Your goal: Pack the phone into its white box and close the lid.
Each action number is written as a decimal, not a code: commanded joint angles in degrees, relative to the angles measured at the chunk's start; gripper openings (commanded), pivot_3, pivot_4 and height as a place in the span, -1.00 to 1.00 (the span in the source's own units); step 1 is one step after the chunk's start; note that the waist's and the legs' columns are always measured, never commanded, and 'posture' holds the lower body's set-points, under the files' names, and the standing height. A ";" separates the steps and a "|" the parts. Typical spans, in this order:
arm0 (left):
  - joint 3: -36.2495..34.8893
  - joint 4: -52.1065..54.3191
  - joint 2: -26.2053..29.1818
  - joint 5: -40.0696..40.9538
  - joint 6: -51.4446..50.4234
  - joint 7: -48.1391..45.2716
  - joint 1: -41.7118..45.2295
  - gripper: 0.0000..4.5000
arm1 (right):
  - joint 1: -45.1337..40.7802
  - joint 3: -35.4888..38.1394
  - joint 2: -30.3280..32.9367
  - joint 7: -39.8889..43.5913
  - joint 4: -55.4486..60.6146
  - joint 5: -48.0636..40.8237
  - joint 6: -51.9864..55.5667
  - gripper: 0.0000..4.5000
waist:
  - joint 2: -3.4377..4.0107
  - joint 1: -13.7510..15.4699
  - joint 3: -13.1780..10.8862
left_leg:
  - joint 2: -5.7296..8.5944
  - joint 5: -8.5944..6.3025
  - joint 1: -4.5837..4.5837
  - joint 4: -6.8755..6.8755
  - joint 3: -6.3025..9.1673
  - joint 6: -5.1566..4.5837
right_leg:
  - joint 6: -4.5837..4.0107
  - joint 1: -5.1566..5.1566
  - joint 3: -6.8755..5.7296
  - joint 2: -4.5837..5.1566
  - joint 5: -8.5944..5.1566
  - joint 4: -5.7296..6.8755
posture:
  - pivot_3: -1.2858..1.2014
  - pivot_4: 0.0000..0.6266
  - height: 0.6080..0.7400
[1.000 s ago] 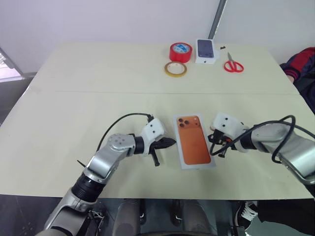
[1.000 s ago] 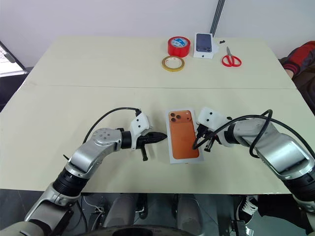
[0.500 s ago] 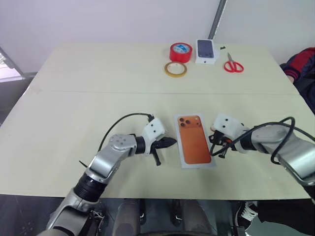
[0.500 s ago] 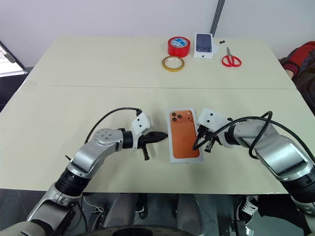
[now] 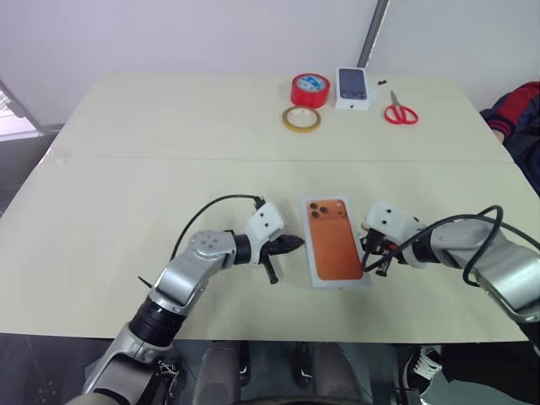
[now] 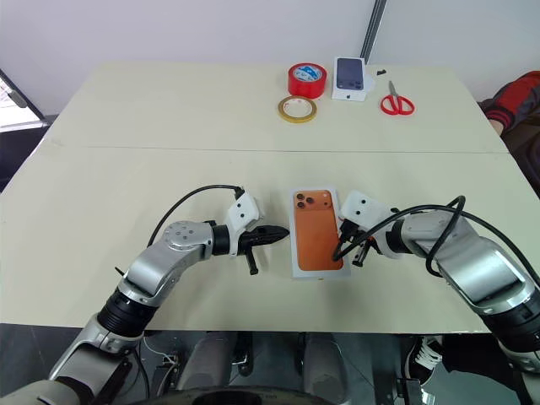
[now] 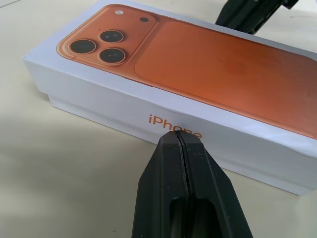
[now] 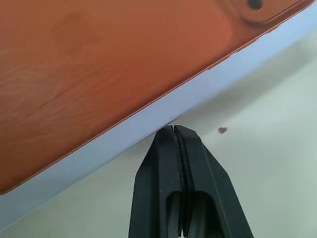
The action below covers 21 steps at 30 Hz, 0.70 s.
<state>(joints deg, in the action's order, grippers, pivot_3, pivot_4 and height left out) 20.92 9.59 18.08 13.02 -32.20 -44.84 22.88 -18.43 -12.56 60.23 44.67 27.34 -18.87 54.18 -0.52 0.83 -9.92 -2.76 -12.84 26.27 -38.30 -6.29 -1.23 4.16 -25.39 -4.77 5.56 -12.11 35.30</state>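
Lid (image 5: 335,240), printed with an orange phone, sits closed on the white box (image 7: 104,111) near the front of the table (image 5: 126,169). Left gripper (image 5: 291,245) is just beside its left long side, right gripper (image 6: 345,244) at its right edge, both pinched together and holding nothing

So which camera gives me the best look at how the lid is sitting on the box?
The left wrist view: it looks along the lid's long side, showing its printed top, white side wall and the seam above the white box. The right wrist view shows part of the top and one edge. The eye views show it from above.
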 commanded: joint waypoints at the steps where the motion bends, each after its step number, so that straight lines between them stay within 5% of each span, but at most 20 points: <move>1: 0.48 1.39 -0.23 -0.05 0.78 -0.41 0.64 -1.00 | -0.07 2.82 0.97 0.91 0.67 0.71 -1.55 -0.99 | 0.00 -0.01 0.00 | 0.00 0.00 0.00 0.00 0.00 0.00 | 0.00 0.00 0.01 0.00 0.00 0.00 | 0.03 -0.52 0.93; 14: -6.13 1.28 0.37 4.02 -1.19 0.52 0.97 -1.00 | 4.16 13.57 5.79 8.24 -2.42 -1.06 -8.88 -0.99 | 0.00 -0.03 0.00 | 0.02 0.00 -0.02 -0.02 0.01 0.00 | 0.02 0.01 0.00 0.00 0.00 0.06 | 0.03 -0.52 0.93; 21: -7.60 -0.11 -2.81 5.12 -2.32 2.07 5.41 -1.00 | 11.87 19.49 4.32 13.46 6.04 -7.67 -9.45 -0.99 | -0.05 0.17 0.03 | 0.02 0.00 -0.09 -0.04 0.07 0.00 | 0.22 0.13 0.00 -0.02 0.05 0.08 | 0.03 -0.52 0.93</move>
<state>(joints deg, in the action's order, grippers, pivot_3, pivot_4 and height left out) 12.65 8.98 16.15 17.58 -34.74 -43.07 27.18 -7.09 5.54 65.01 57.75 30.11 -25.10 45.16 -0.57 1.01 -9.90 -2.72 -12.84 26.17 -38.35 -6.21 -1.23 4.39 -25.23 -4.77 5.54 -12.07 35.38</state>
